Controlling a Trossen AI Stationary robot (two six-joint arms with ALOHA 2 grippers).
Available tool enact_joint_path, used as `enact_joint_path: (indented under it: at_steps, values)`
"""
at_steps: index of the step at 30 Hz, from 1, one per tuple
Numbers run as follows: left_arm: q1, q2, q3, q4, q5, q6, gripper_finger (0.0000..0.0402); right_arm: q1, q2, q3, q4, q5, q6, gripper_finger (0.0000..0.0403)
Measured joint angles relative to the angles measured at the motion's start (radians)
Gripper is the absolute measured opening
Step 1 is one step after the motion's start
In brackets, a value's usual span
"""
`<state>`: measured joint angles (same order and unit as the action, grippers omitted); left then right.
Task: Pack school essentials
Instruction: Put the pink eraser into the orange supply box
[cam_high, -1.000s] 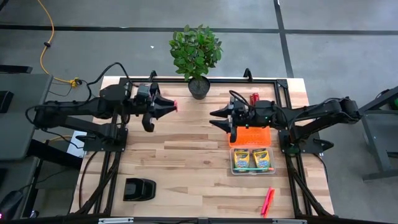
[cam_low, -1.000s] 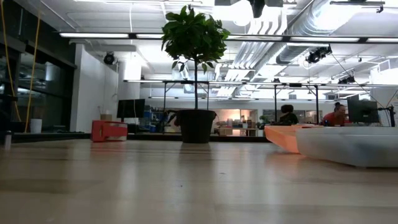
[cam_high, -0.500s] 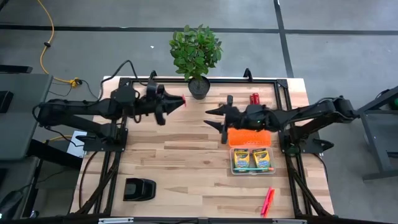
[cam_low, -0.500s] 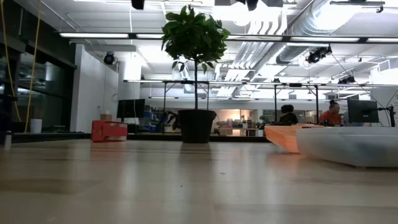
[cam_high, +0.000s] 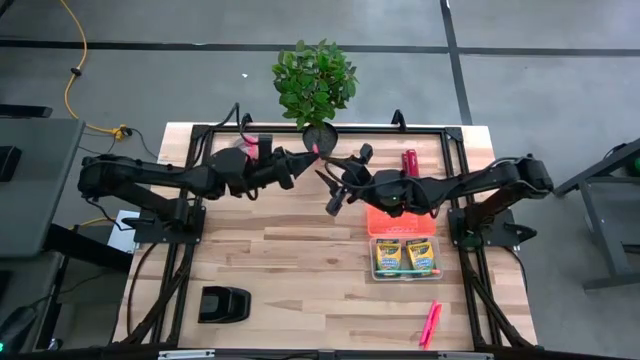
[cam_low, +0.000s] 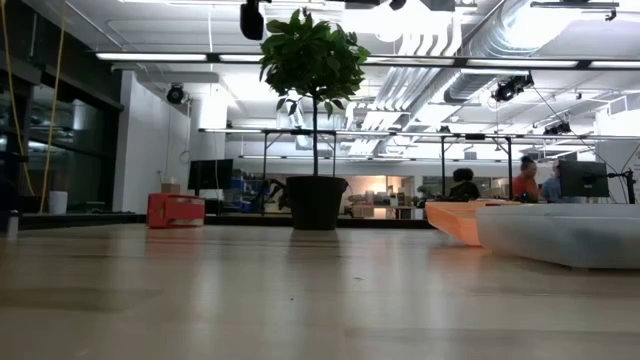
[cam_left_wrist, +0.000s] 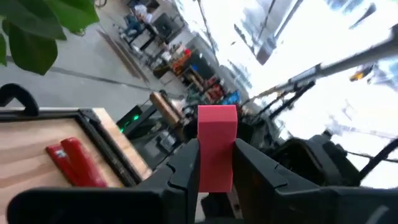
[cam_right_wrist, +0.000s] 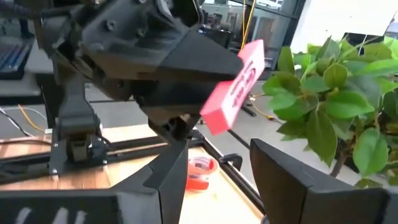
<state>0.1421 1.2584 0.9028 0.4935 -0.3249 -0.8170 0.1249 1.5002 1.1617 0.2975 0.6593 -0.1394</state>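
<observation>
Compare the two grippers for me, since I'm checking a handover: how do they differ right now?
The left gripper is shut on the pink eraser, held upright between its fingers; the right gripper is open and holds nothing. In the right wrist view the eraser sits above the gap between the right gripper's fingers, not yet between them. From above, the left gripper reaches in from the left, the right gripper from the right. Both hang above the table, near the potted plant.

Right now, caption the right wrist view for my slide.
Left tool presents the pink eraser above the open right tool, plant behind.
</observation>
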Motion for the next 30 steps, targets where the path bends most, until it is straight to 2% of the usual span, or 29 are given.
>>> enact_joint_path:
  at_steps: [6, 10, 13, 17, 30]
  values:
    - [0.0, 0.006, 0.0, 0.024, -0.023, -0.021, 0.0074, 0.0, 0.0, 0.021, 0.035, -0.005, -0.033, 0.0165]
    - [-0.009, 0.007, 0.0, 0.022, -0.042, -0.044, 0.0074, -0.001, 0.001, 0.023, 0.084, 0.043, -0.098, 0.0165]
    - [-0.02, 0.007, 0.0, 0.024, -0.071, -0.047, 0.0074, -0.01, 0.001, 0.023, 0.103, 0.042, -0.129, 0.0165]
    - [-0.032, 0.016, 0.0, 0.034, -0.107, -0.088, 0.0074, -0.027, 0.001, 0.023, 0.113, -0.004, -0.12, 0.0165]
    - [-0.034, 0.111, 0.0, 0.203, -0.109, -0.176, 0.0074, -0.048, 0.0, 0.023, 0.105, -0.002, -0.102, 0.0161]
